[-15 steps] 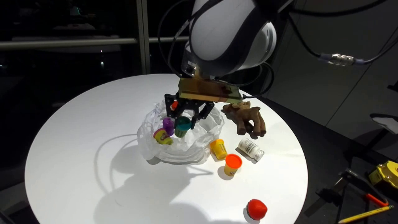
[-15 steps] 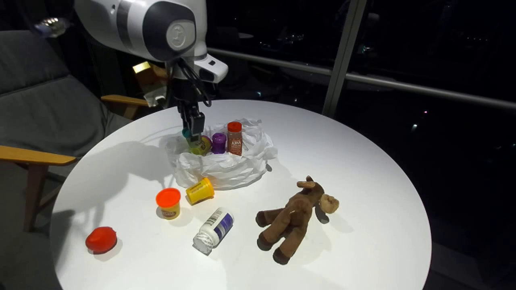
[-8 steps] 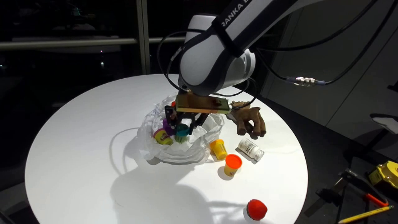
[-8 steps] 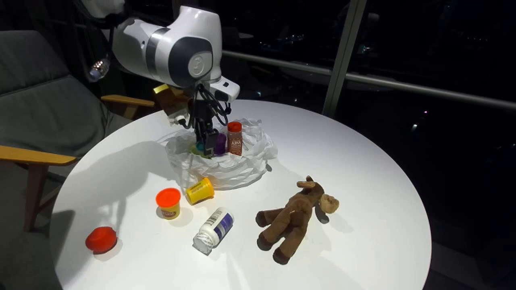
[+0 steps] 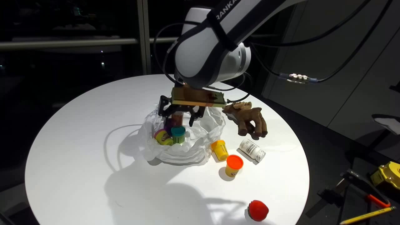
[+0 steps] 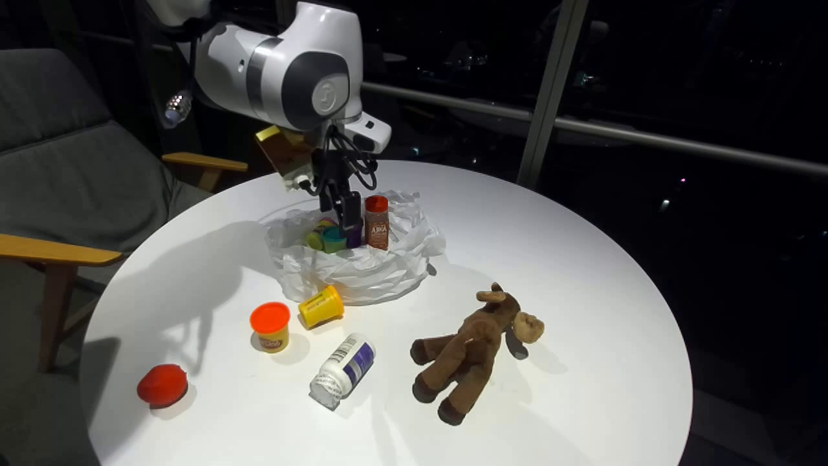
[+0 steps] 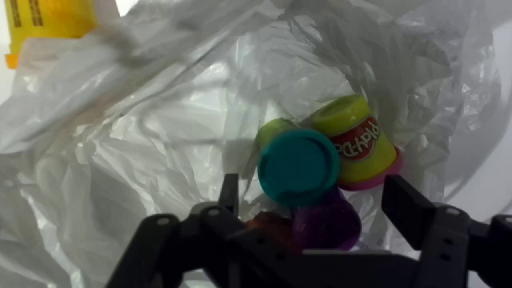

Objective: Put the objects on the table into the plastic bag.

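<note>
The white plastic bag (image 5: 178, 156) sits open on the table. In it are a teal-lidded can (image 5: 178, 135), a pink-lidded yellow can (image 7: 360, 148), a purple item (image 7: 326, 224) and a red-capped spice jar (image 6: 377, 223). My gripper (image 7: 314, 200) is open and empty just above them, its fingers apart on either side of the teal lid and purple item. Outside the bag lie a tipped yellow can (image 5: 220, 150), a white bottle (image 6: 344, 369), a toy moose (image 6: 469, 362) and a red item (image 6: 163, 385). An orange-lidded can (image 6: 270, 327) stands upright.
The round white table (image 5: 75, 150) has a curved edge all round. A grey chair (image 6: 58, 149) with wooden arms stands beside it. A hammer, a yellow tape measure (image 5: 387, 175) and a pencil (image 5: 367, 215) lie on a dark surface off the table.
My gripper lowered the teal-lidded can into the bag, opened and let it go. It has since risen a little and shifted off the can, which stays in the bag.
</note>
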### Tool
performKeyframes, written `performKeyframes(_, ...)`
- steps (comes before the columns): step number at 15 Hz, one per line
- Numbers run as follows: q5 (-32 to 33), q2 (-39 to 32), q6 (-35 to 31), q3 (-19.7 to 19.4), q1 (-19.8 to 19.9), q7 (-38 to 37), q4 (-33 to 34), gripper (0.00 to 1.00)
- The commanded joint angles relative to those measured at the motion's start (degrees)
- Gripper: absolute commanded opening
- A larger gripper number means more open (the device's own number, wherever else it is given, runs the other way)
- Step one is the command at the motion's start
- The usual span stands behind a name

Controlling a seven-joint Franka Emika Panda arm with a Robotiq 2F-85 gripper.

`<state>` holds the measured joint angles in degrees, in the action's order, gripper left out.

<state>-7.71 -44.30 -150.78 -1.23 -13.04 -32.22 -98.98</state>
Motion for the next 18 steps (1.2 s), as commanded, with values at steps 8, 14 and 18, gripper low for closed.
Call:
performKeyframes(8, 1.1, 26.0, -1.8, 0.6, -1.7, 0.3, -30.7, 1.0)
performKeyframes(14, 13.3, 27.1, -3.7, -1.9, -5.8, -4.7, -40.9, 1.0)
performKeyframes(18, 21.1, 25.3, -4.2, -3.7, -7.2, -8.2, -41.9, 1.0)
